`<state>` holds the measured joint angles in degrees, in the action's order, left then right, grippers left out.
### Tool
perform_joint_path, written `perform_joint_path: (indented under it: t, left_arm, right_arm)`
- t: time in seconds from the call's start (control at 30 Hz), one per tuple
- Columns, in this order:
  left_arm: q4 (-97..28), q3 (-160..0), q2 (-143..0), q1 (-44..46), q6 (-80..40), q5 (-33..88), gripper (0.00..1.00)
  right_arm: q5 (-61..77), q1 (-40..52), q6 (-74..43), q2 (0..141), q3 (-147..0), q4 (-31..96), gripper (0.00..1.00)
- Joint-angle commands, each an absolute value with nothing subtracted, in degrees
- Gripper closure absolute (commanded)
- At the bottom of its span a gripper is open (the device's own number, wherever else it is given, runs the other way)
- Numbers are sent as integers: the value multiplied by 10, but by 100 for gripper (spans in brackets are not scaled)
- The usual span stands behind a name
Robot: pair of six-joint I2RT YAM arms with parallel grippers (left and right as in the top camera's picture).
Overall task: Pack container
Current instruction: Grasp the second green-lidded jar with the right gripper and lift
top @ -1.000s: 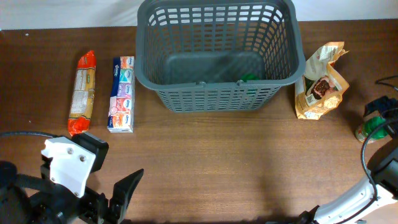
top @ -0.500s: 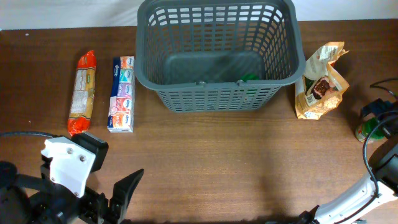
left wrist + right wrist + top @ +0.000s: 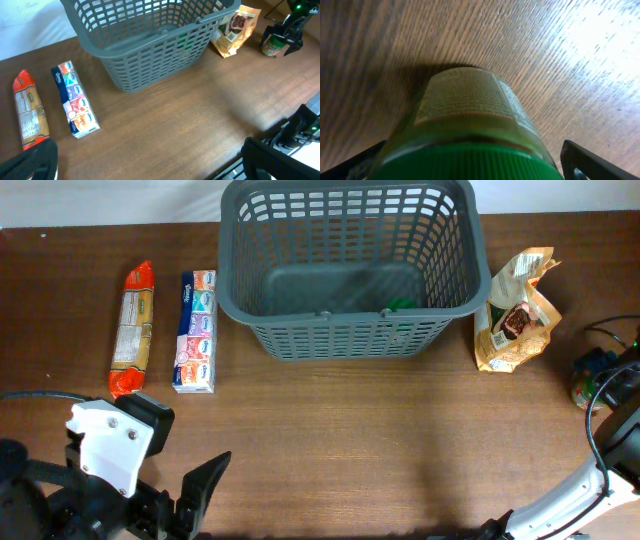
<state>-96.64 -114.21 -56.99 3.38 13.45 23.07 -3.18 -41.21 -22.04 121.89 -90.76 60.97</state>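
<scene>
The container (image 3: 345, 340), a big dark grey slotted basket (image 3: 150, 60), stands at the back middle with a green item (image 3: 401, 305) on its base. A green-lidded jar (image 3: 582, 392) stands at the far right edge. My right gripper (image 3: 598, 370) is open and straddles it. In the right wrist view the jar (image 3: 465, 105) fills the space between the fingers, and the right fingertip (image 3: 587, 160) stands apart from it. The left wrist view shows the same jar (image 3: 272, 46) under that gripper (image 3: 284, 34). My left gripper (image 3: 180, 448) is open over bare table near the front left.
A red-ended pasta packet (image 3: 132, 330) and a colourful tissue pack (image 3: 195, 330) lie left of the basket. A tan snack bag (image 3: 515, 310) stands to the basket's right, between it and the jar. The table's front edge (image 3: 300, 125) is close to my left gripper.
My right gripper has shifted slightly, settling lower around the jar. The left arm and the other items have not moved.
</scene>
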Motion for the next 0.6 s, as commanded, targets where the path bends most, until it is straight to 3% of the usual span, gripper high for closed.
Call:
perform_joint_path:
  t: [0.0, 0.33, 0.57]
  left_arm:
    - [-967, -1144, -572, 36, 125, 229, 1]
    - [-967, -1144, -572, 36, 125, 229, 1]
    - [-967, -1144, -572, 36, 125, 229, 1]
  right_arm:
    - [-32, -413, -214, 1226, -893, 604, 1]
    - [-20, -413, -196, 1226, -888, 597, 0]
    - [-20, -413, -195, 1226, -888, 600, 53]
